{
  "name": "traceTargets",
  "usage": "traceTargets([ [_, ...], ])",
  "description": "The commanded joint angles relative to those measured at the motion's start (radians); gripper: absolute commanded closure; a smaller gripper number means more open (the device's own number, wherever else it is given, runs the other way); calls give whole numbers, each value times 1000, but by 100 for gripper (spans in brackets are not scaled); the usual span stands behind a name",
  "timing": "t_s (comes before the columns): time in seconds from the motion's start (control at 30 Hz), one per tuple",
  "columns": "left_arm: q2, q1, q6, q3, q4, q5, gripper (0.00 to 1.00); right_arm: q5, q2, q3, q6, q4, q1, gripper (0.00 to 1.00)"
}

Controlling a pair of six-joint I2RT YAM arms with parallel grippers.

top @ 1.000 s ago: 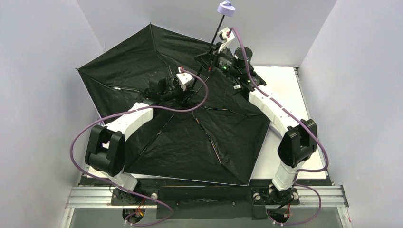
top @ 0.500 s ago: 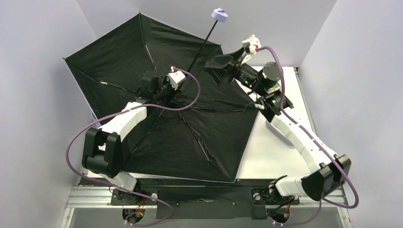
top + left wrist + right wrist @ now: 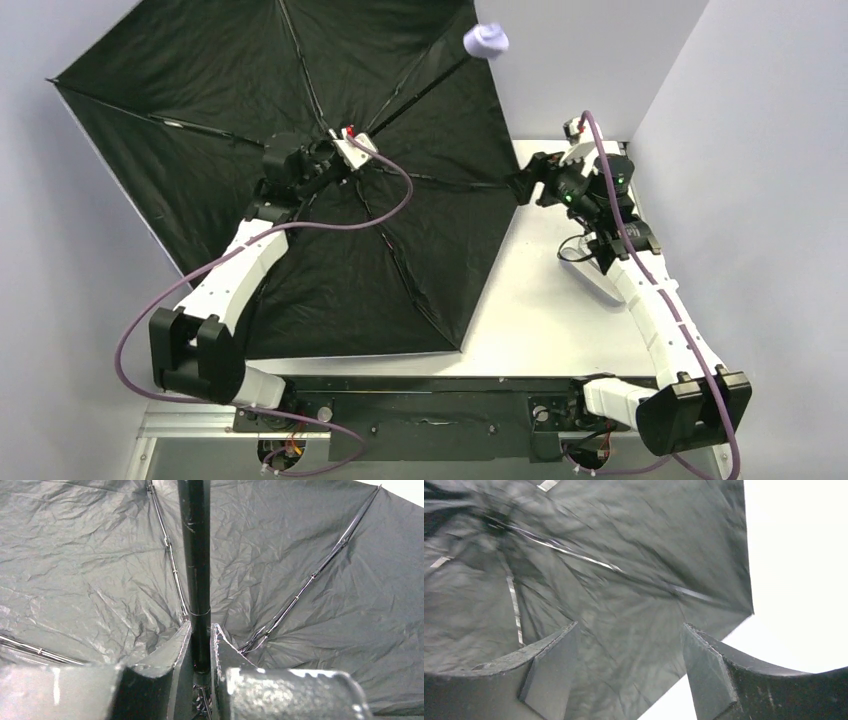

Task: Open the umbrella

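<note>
The umbrella [image 3: 250,110] is spread open with its black underside and ribs facing the top camera, and it is tilted up toward the back left. Its thin black shaft [image 3: 420,85] runs up and right to the small lilac handle [image 3: 487,41]. My left gripper [image 3: 318,165] is shut on the shaft [image 3: 195,555] close to where the ribs meet, its fingers [image 3: 175,645] pressed on both sides. My right gripper [image 3: 525,185] stands open just off the canopy's right edge. Nothing is between its fingers [image 3: 551,660], and the black fabric [image 3: 624,555] lies beyond them.
The white table top [image 3: 540,300] shows to the right of the canopy. A pale flat thing [image 3: 597,283] lies under my right forearm. Grey walls [image 3: 760,150] close in the back and both sides. The canopy hides the left half of the table.
My right gripper opened, let go of the shaft and drew back to the right. My left arm swung the open umbrella up and toward the back left.
</note>
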Motion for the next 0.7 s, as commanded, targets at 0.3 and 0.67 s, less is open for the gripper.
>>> traceTargets([
  [0.3, -211, -58, 1141, -75, 204, 260, 100, -65, 24, 324, -71, -319, -93, 31],
  [0.67, -162, -56, 1394, -91, 255, 277, 100, -121, -16, 404, -99, -495, 156, 31],
])
